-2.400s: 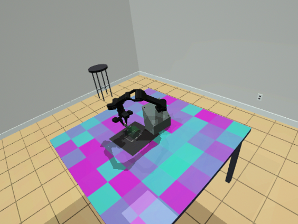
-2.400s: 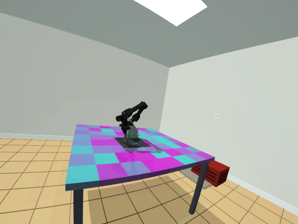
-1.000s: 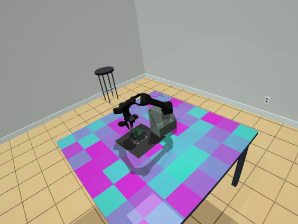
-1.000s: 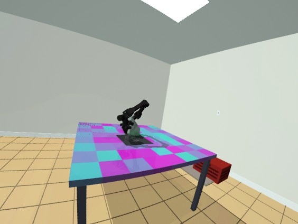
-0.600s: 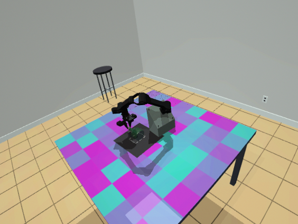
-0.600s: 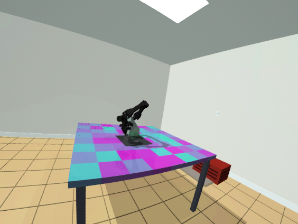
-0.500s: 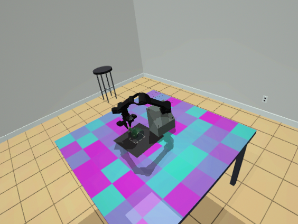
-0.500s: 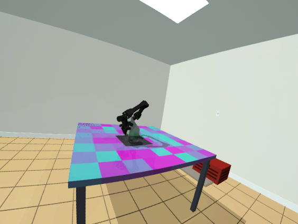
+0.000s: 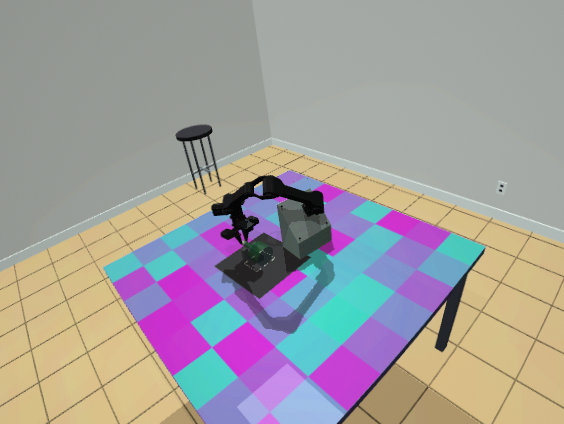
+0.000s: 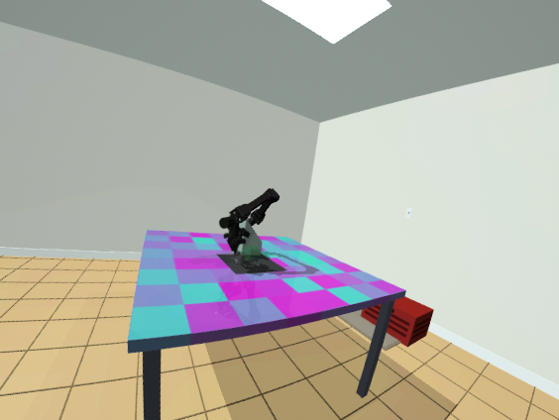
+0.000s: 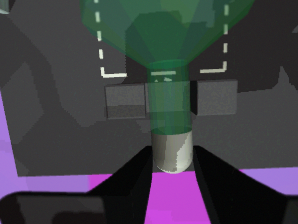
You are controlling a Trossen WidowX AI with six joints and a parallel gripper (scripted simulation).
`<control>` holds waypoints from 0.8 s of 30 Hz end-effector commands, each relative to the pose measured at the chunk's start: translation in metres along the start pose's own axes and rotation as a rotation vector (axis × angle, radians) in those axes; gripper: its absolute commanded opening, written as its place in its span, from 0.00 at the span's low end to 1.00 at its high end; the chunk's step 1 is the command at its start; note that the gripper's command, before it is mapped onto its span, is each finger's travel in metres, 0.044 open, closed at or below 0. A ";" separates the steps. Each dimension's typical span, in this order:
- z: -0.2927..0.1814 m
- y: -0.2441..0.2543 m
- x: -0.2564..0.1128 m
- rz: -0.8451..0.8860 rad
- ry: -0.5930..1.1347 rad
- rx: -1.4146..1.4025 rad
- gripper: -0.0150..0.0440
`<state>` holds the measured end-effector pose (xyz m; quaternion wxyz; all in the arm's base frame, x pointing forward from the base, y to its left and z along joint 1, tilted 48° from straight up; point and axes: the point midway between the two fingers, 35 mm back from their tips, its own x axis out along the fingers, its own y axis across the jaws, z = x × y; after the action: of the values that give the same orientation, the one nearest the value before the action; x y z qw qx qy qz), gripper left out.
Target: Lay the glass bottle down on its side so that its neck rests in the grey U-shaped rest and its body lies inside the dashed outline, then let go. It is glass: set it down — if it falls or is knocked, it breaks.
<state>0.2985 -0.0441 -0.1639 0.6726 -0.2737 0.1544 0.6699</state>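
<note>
The exterior view shows a bright white ceiling panel [image 10: 333, 17]; the arm's shadow [image 9: 287, 324] [image 10: 297, 264] falls on the table [image 9: 345, 312] [image 10: 263, 297]. The wrist view is dimmer, with jagged shadow edges

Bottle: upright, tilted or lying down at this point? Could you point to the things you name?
Tipped well over, neck toward the pincer [image 9: 244, 243] [image 11: 172, 150]; the wrist view shows the bottle [image 9: 256, 251] [image 11: 170, 100] stretched over the rest [image 11: 216, 97]. Cannot tell whether it is fully flat.

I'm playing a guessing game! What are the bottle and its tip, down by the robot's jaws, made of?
The green see-through bottle is glass, smooth-looking: the dashed line shows through it. Its pale rounded tip hides what's behind it, so maybe plastic or cork; I can't tell which.
</note>
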 end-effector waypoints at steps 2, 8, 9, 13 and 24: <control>0.003 0.001 0.002 0.002 -0.003 0.003 0.43; 0.004 0.001 0.003 -0.001 0.002 -0.002 0.43; 0.004 0.001 0.003 -0.002 0.003 -0.002 0.43; 0.004 0.001 0.003 -0.004 0.006 -0.005 0.43; 0.004 0.001 0.005 -0.010 0.017 -0.014 0.43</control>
<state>0.2983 -0.0418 -0.1665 0.6731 -0.2886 0.1543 0.6632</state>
